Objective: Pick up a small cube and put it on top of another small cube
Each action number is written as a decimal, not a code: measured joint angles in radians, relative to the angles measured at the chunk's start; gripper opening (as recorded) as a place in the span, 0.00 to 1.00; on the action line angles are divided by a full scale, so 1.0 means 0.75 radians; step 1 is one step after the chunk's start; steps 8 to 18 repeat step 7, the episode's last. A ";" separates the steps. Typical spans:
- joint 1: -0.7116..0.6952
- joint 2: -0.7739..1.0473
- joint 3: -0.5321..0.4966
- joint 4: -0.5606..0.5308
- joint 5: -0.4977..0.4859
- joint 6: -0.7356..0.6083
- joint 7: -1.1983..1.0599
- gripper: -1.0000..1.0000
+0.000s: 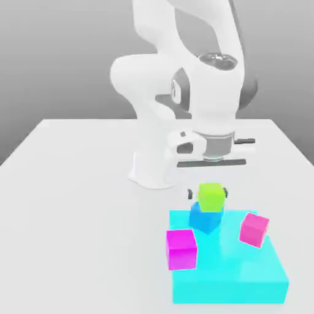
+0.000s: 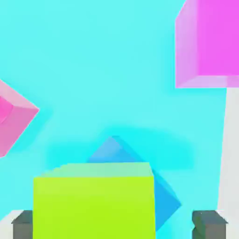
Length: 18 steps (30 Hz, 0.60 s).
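The lime-green small cube [image 1: 211, 196] [image 2: 93, 200] rests on top of the blue small cube [image 1: 204, 219] [image 2: 165, 200], which stands on the big flat cyan block [image 1: 233, 276] [image 2: 102, 70]. My gripper [image 1: 208, 194] [image 2: 115, 225] hangs straight down around the green cube, open. Its dark fingertips [image 1: 190, 195] [image 2: 209, 224] flank the cube's sides, and in the hand view a gap shows between the cube and one fingertip. The green cube hides most of the blue cube's top.
A magenta cube [image 1: 181, 248] [image 2: 210, 42] sits at the cyan block's corner on the exterior view's left. A pink cube [image 1: 254, 229] [image 2: 11, 116] stands tilted towards the exterior view's right. The block lies on a white table [image 1: 80, 214], with the arm's base [image 1: 150, 168] behind.
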 joint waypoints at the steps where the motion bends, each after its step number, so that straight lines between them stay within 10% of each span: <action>1: -0.002 0.017 0.002 -0.003 -0.002 0.020 0.002 1.00; 18: 0.010 -0.210 -0.016 0.038 0.006 -0.248 -0.007 1.00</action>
